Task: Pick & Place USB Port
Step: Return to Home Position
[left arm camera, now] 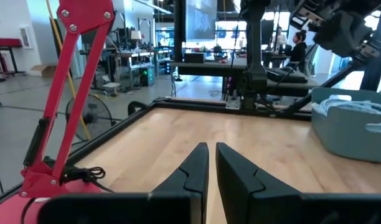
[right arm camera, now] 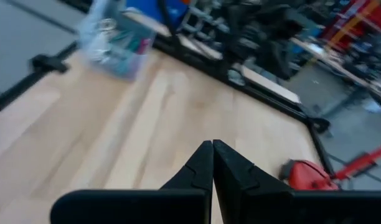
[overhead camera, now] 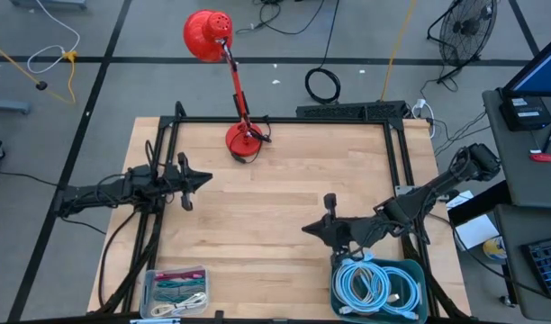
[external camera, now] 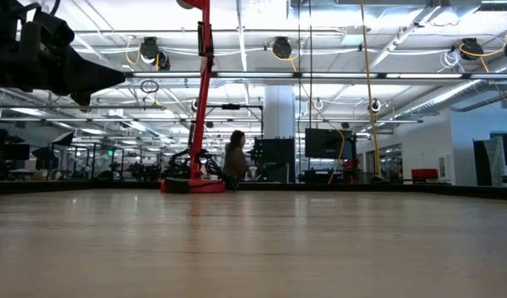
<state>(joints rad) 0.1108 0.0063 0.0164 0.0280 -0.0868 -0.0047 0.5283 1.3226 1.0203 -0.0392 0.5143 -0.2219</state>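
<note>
With the cables to be sorted lying in bins, both my arms hang empty above the pale wooden table [overhead camera: 284,189]. My left gripper [overhead camera: 206,180], at the left of the overhead frame, has its fingers drawn together on nothing. My right gripper [overhead camera: 306,228], at lower centre, is pinched closed and empty too, just beside the blue plastic bin [overhead camera: 421,274] of coiled pale-blue cables [overhead camera: 365,286]. At lower left, the clear plastic bin [overhead camera: 145,290] holds mixed cables [overhead camera: 178,288]. Sorting looks finished; I judge only parking the arms remains.
</note>
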